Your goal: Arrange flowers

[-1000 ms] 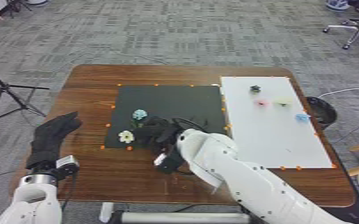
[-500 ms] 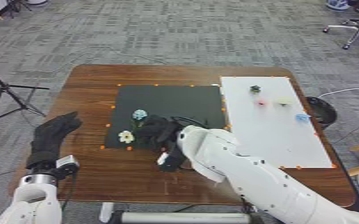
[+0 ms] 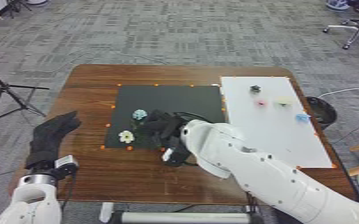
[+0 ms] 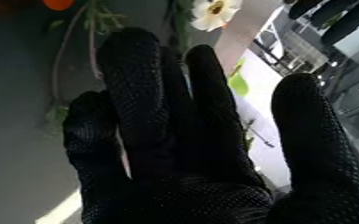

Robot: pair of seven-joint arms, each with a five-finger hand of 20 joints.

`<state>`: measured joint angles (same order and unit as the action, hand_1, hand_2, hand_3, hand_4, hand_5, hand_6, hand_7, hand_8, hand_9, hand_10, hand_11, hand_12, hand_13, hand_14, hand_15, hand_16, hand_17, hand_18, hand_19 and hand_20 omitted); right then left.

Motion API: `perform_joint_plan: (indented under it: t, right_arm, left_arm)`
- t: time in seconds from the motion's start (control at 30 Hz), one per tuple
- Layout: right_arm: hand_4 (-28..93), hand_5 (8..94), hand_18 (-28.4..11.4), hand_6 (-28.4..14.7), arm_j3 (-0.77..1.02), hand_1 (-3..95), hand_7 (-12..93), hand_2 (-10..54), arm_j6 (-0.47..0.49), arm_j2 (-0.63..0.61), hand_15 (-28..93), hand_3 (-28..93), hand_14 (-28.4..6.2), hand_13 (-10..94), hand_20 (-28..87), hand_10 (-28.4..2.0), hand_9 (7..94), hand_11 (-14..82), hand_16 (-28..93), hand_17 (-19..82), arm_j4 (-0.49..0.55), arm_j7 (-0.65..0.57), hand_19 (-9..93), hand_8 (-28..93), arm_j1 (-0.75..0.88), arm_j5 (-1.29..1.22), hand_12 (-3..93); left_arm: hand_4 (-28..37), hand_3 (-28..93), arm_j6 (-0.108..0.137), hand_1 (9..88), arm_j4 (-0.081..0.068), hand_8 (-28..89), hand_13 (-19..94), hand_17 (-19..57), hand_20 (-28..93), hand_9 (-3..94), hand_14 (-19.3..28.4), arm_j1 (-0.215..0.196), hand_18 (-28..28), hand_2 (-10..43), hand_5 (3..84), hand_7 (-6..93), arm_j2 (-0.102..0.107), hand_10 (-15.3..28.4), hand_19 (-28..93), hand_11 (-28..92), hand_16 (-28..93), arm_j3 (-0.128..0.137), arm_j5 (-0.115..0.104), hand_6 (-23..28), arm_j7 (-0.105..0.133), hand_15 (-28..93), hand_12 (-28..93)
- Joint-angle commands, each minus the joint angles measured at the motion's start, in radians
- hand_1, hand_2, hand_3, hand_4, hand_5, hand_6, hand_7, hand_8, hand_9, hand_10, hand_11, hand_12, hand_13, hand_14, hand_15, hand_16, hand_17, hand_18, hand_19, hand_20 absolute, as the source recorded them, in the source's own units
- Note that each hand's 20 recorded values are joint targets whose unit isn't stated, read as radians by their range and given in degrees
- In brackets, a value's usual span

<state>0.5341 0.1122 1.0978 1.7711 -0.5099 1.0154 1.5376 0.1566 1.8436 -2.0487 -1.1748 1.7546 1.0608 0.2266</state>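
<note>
Right hand [image 3: 160, 125], fingers extended and released, is over the black mat [image 3: 171, 95], blue flower [image 3: 140, 114] at its ten o'clock, white flower [image 3: 127, 136] at eight; a careless sideways sweep could knock either askew.

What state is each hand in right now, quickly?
Left hand in black fabric glove: open, fingers relaxed, holding nothing.
Right hand in black fabric glove: open, fingers straight, thumb apart.

2 blue flwrs [image 3: 140, 114], 1 wht flwr [image 3: 127, 136], 1 pink flwr [image 3: 261, 102], 1 pale-yellow flwr [image 3: 284, 100], 1 dk piece [image 3: 255, 89]; 1 blk mat [image 3: 171, 95], 1 wht sheet [image 3: 273, 140], 1 brn table [image 3: 104, 180]
</note>
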Motion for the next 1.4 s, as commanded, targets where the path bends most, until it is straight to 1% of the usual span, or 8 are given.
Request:
perform_joint_plan:
  t: [0.03, 0.13, 0.23, 0.27, 0.47, 0.6, 0.8, 1.4]
  right_arm:
    - [-8, 60.9, -24.4, -6.4, -0.041, 32.9, 8, 14.3, 0.058, -0.013, 57, 43, -11.7, 80, 56, -16.6, 61.5, 7.7, 31, 43, 0.079, -0.001, 90, -5, -0.048, 0.096, 11.2]
    - [-7, 61.8, -23.4, -6.2, -0.059, 33.2, 8, 14.4, 0.056, -0.007, 57, 42, -9.5, 84, 55, -16.7, 62.2, 7.8, 31, 47, 0.09, 0.003, 93, -5, -0.057, 0.134, 11.1]
    - [-7, 62.7, -22.2, -5.8, -0.069, 32.9, 8, 14.3, 0.06, 0.003, 57, 42, -7.5, 87, 58, -16.1, 63.0, 7.9, 31, 52, 0.086, 0.004, 93, -6, -0.056, 0.163, 10.7]
    - [-7, 63.0, -21.4, -5.7, -0.066, 32.9, 8, 14.4, 0.071, 0.008, 58, 42, -5.9, 90, 61, -15.9, 63.3, 7.9, 30, 55, 0.083, 0.001, 93, -6, -0.053, 0.162, 10.5]
    - [-7, 63.3, -20.5, -5.4, -0.072, 32.6, 7, 14.5, 0.105, 0.03, 61, 42, -3.7, 93, 66, -15.4, 63.9, 7.9, 30, 60, 0.036, -0.004, 93, -6, -0.039, 0.202, 9.3]
    - [-7, 62.9, -20.4, -5.5, -0.055, 32.6, 7, 14.8, 0.134, 0.052, 62, 42, -3.4, 94, 67, -15.3, 63.5, 7.8, 30, 61, -0.004, -0.012, 93, -6, -0.022, 0.211, 8.9]
    - [-7, 62.5, -20.4, -5.4, -0.047, 32.3, 7, 15.0, 0.13, 0.073, 63, 42, -3.3, 93, 68, -15.3, 62.8, 7.8, 30, 62, -0.043, 0.0, 93, -6, -0.006, 0.249, 8.7]
    - [-7, 62.3, -20.4, -5.3, -0.054, 32.1, 8, 15.2, 0.15, 0.102, 64, 43, -3.3, 93, 70, -14.7, 62.7, 7.8, 30, 62, -0.048, 0.008, 93, -6, 0.008, 0.236, 8.7]
  left_arm:
    - [-28.0, 69, 0.021, 27.3, 0.021, -8, 42, 8.3, 19, 53.1, 17.4, -0.022, 11.5, 5.4, 55.8, 17.5, 0.009, 14.6, 10, 25, 1, 0.013, -0.003, -0.3, -0.006, 24, 15]
    - [-28.0, 69, 0.02, 27.3, 0.021, -8, 42, 8.3, 19, 53.2, 17.5, -0.023, 11.5, 5.4, 55.7, 17.5, 0.01, 14.5, 10, 25, 1, 0.012, -0.001, -0.4, -0.006, 24, 15]
    - [-28.0, 69, 0.014, 27.3, 0.019, -8, 42, 8.3, 19, 53.1, 17.4, -0.022, 11.5, 5.4, 55.7, 17.6, 0.008, 14.5, 10, 25, 1, 0.011, -0.001, -0.4, -0.004, 24, 15]
    - [-28.0, 69, 0.013, 27.3, 0.017, -8, 42, 8.3, 19, 53.1, 17.4, -0.018, 11.5, 5.4, 55.6, 17.6, 0.008, 14.6, 10, 25, 1, 0.008, -0.001, -0.4, -0.002, 24, 15]
    - [-27.9, 69, 0.013, 27.2, 0.016, -8, 42, 8.3, 19, 53.1, 17.4, -0.019, 11.5, 5.4, 55.6, 17.6, 0.003, 14.5, 10, 25, 1, 0.007, -0.004, -0.4, 0.003, 24, 15]
    - [-27.9, 69, 0.008, 27.3, 0.011, -8, 42, 8.3, 19, 53.1, 17.5, -0.008, 11.5, 5.5, 55.6, 17.5, 0.001, 14.5, 10, 25, 1, 0.003, -0.001, -0.3, -0.002, 24, 15]
    - [-27.9, 69, 0.001, 27.3, 0.004, -8, 42, 8.3, 19, 53.0, 17.4, 0.0, 11.5, 5.4, 55.7, 17.2, -0.003, 14.5, 10, 25, 1, -0.003, 0.0, -0.2, -0.001, 24, 15]
    - [-28.0, 69, -0.004, 27.3, 0.002, -8, 42, 8.2, 19, 52.8, 17.4, 0.002, 11.5, 5.3, 55.6, 17.3, -0.001, 14.5, 10, 25, 1, -0.004, 0.0, -0.1, -0.008, 24, 15]
